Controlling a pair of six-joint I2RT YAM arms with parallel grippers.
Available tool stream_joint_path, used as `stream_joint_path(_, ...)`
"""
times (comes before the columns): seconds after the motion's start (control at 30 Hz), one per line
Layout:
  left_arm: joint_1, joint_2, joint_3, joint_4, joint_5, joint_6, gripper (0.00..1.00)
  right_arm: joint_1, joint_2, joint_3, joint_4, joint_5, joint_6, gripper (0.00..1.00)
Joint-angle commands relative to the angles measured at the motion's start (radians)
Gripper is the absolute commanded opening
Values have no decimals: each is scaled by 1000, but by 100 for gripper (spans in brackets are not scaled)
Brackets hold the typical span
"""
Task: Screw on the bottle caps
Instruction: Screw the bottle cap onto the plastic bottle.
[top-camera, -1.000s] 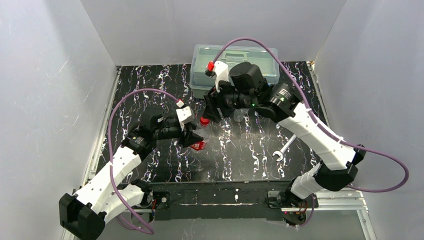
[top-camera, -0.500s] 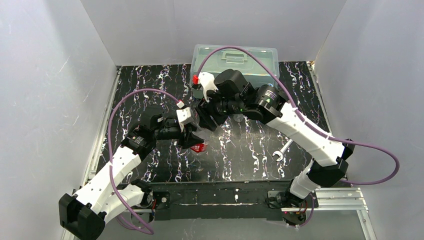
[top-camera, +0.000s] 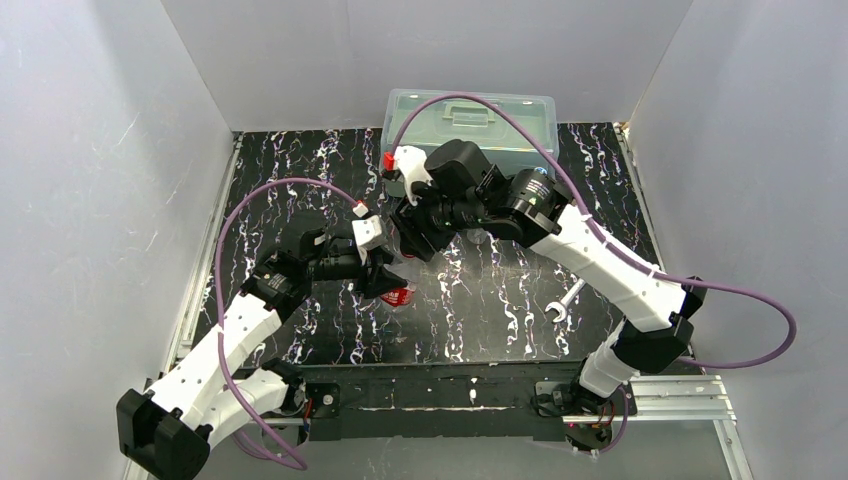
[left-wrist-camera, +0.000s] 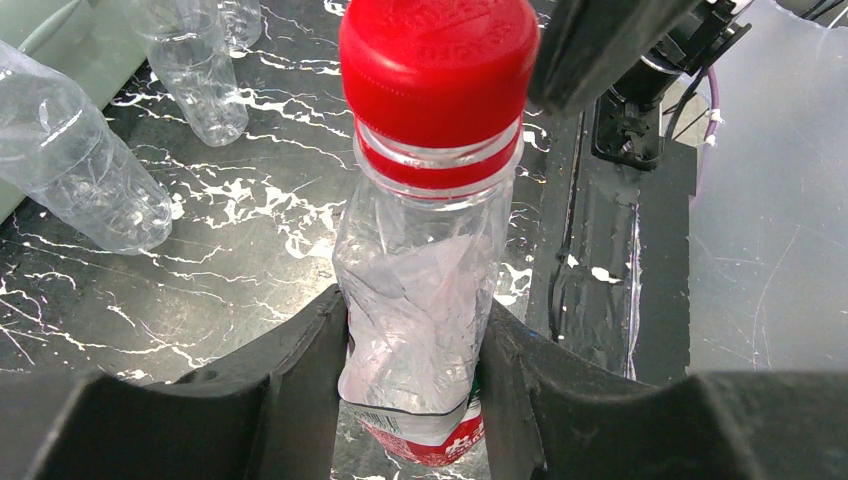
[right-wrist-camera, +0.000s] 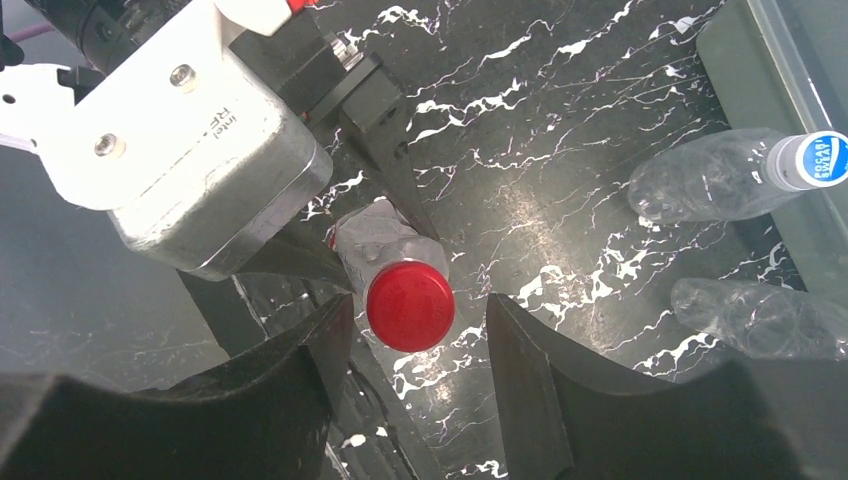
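While the left gripper (left-wrist-camera: 415, 345) clenches the thin, crumpled clear body of the red-label bottle (left-wrist-camera: 420, 250), that bottle is held with its long axis upright and its neck pointing up, above the black, white-veined counter (right-wrist-camera: 560, 150). A round red cap (left-wrist-camera: 435, 65) of smooth plastic sits on the neck, above a red collar ring. The right gripper (right-wrist-camera: 418, 310) hangs over it, spread wide, with its dark fingers flanking the cap and a gap on each side. Off to one side, two more clear bottles stand upright: the capped bottle (right-wrist-camera: 705, 180) wears a blue-and-white cap (right-wrist-camera: 824, 158), while the plain bottle (right-wrist-camera: 760, 320) is cut off by the frame.
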Motion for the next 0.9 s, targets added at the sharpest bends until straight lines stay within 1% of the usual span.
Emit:
stream_joint_path(0.0, -2, -24, 26, -8, 30, 2, 0, 10, 11, 28, 21, -11, -12, 59)
stream_joint_path(0.33, -2, -30, 21, -9, 24, 1, 0, 11, 13, 16, 25, 7, -3, 52)
stream_joint_path(0.67, -2, -39, 30, -8, 19, 2, 0, 11, -1, -20, 45, 24, 24, 41)
stream_joint_path(0.87, -2, -77, 27, 16, -2, -2, 0, -8, -38, -94, 93, -5, 75, 39)
